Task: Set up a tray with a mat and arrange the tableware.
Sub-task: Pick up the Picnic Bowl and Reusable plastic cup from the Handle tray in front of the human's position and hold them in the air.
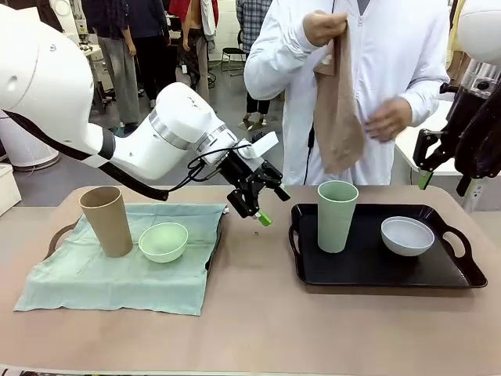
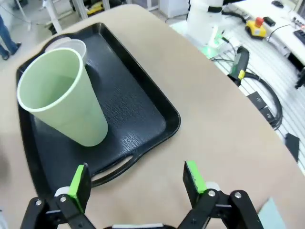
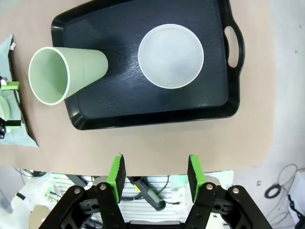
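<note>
A green mat [image 1: 117, 274] covers the left tray [image 1: 57, 236], with a tan cup [image 1: 106, 221] and a mint bowl [image 1: 163, 241] standing on it. The black right tray [image 1: 376, 270] holds a pale green cup [image 1: 337, 215] and a white bowl [image 1: 407, 236]. My left gripper [image 1: 254, 205] hovers open between the two trays, holding nothing. In its wrist view the left gripper [image 2: 137, 179] faces the green cup [image 2: 62, 95] and the tray [image 2: 143, 114]. My right gripper [image 1: 442, 182] hangs open above the table's near edge. From above, the right gripper [image 3: 156, 171] looks down on the cup [image 3: 66, 74] and bowl [image 3: 170, 56].
Across the table a person holds up a tan cloth [image 1: 337, 102] with one hand [image 1: 322, 27] above the black tray; the other hand [image 1: 387, 119] is beside it. Bare tabletop [image 1: 258, 321] stretches along the near side. The table's edge [image 3: 157, 167] lies just under my right gripper.
</note>
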Motion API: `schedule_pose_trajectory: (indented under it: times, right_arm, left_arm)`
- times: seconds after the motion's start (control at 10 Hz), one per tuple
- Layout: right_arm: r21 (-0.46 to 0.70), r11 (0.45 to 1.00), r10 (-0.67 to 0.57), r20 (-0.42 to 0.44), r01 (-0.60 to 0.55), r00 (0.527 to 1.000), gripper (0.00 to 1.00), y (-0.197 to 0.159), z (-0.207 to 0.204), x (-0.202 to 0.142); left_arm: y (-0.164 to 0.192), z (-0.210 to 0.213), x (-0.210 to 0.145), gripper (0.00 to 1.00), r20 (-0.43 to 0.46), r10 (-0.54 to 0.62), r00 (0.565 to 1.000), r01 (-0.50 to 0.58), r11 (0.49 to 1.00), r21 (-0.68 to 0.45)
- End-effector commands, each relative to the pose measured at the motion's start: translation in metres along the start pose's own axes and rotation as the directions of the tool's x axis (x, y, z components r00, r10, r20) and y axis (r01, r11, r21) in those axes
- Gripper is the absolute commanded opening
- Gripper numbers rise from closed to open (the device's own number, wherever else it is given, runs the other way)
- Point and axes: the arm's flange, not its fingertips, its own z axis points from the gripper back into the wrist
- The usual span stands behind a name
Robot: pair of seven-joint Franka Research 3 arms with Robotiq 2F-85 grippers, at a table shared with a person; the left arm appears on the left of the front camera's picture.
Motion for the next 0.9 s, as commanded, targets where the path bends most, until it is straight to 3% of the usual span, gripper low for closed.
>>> schedule_pose_trajectory:
  times: [0.0, 0.2, 0.3, 0.5, 0.6, 0.8]
  right_arm:
    - [0.011, 1.000, 0.014, -0.014, -0.014, 1.000, 0.69, -0.005, -0.021, 0.017]
    - [0.012, 0.999, 0.045, -0.019, -0.045, 0.999, 0.69, -0.021, -0.055, 0.038]
    - [0.013, 0.999, 0.050, -0.005, -0.049, 0.999, 0.69, -0.023, -0.064, 0.041]
    - [0.001, 0.999, 0.040, 0.005, -0.040, 0.999, 0.69, -0.020, -0.071, 0.039]
    - [0.020, 0.999, 0.034, -0.024, -0.033, 0.999, 0.69, -0.024, -0.067, 0.044]
    - [0.021, 0.999, 0.034, -0.017, -0.033, 0.999, 0.69, -0.025, -0.073, 0.046]
  left_arm:
    - [0.003, -0.009, 0.001, 1.00, 0.021, 0.026, 0.999, -0.028, 0.997, 0.079]
    - [0.004, -0.028, -0.005, 1.00, 0.121, 0.115, 0.986, -0.134, 0.978, 0.161]
    - [0.004, -0.035, -0.004, 1.00, 0.133, 0.139, 0.981, -0.165, 0.965, 0.206]
    - [0.007, -0.051, 0.005, 1.00, 0.129, 0.225, 0.966, -0.247, 0.951, 0.184]
    - [0.011, -0.035, -0.006, 1.00, 0.121, 0.147, 0.982, -0.167, 0.972, 0.169]
    - [0.011, -0.047, -0.001, 1.00, 0.129, 0.181, 0.975, -0.202, 0.963, 0.177]
